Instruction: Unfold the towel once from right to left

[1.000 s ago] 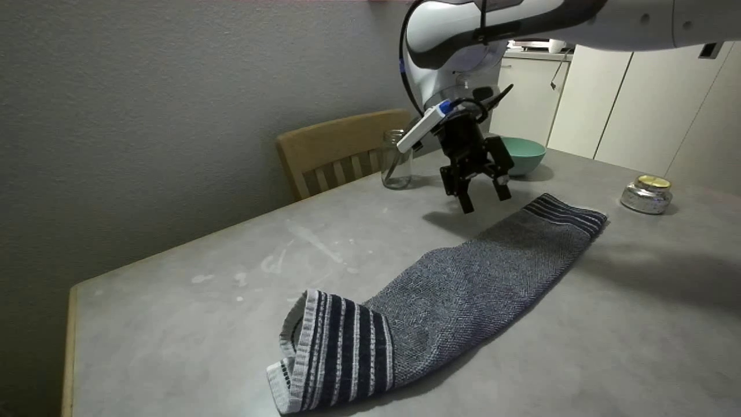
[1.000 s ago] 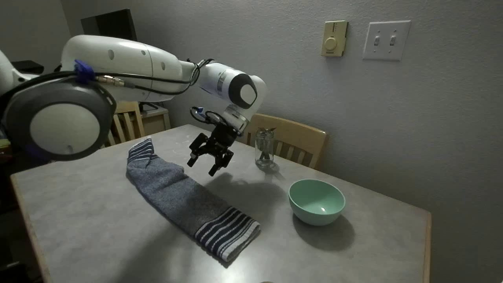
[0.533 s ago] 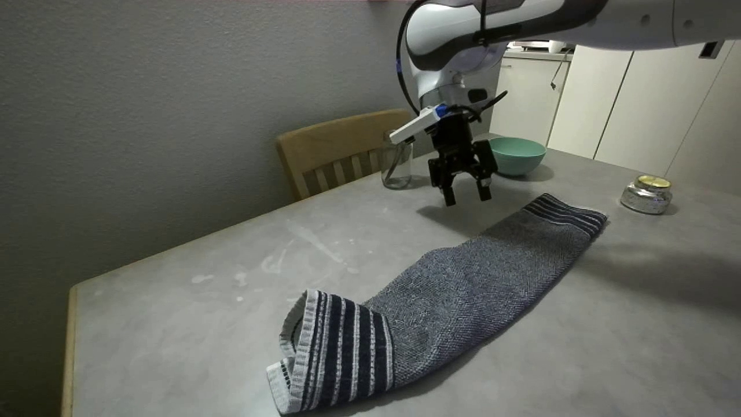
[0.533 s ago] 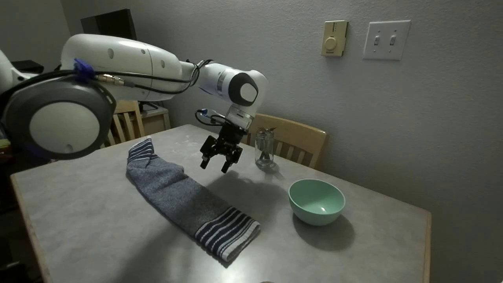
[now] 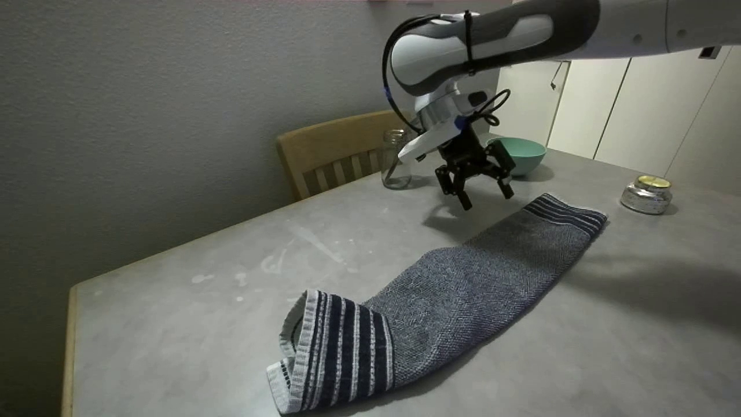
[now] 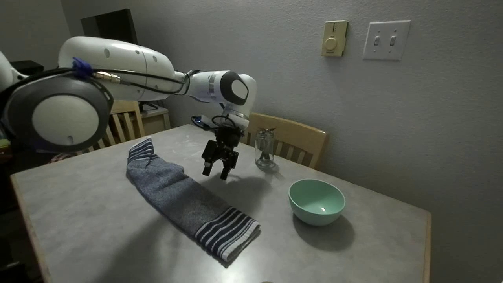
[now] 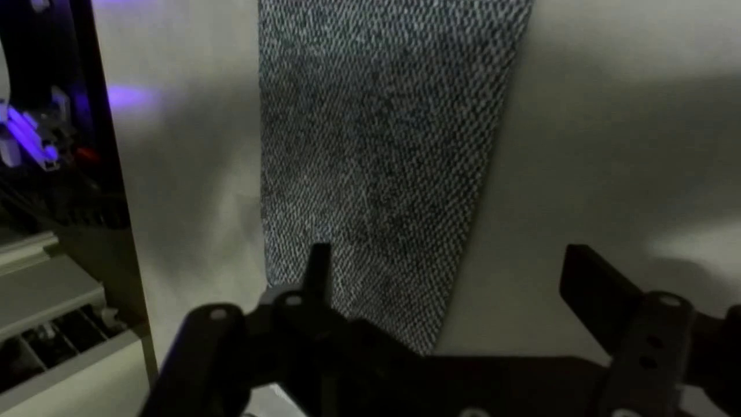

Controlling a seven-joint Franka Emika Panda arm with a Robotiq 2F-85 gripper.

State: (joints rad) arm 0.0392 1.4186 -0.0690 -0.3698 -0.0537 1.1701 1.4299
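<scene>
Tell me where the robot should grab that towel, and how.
I'd take the towel by its curled striped end, seen nearest in an exterior view: part of its hem arches up off the table. The open gripper could likely come from that picture's left, jaws either side of the raised hem.

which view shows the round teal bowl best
An exterior view where the round teal bowl stands unblocked, its inside showing. In an exterior view where the black gripper overlaps it, its side is partly hidden. The wrist view shows none of it.
</scene>
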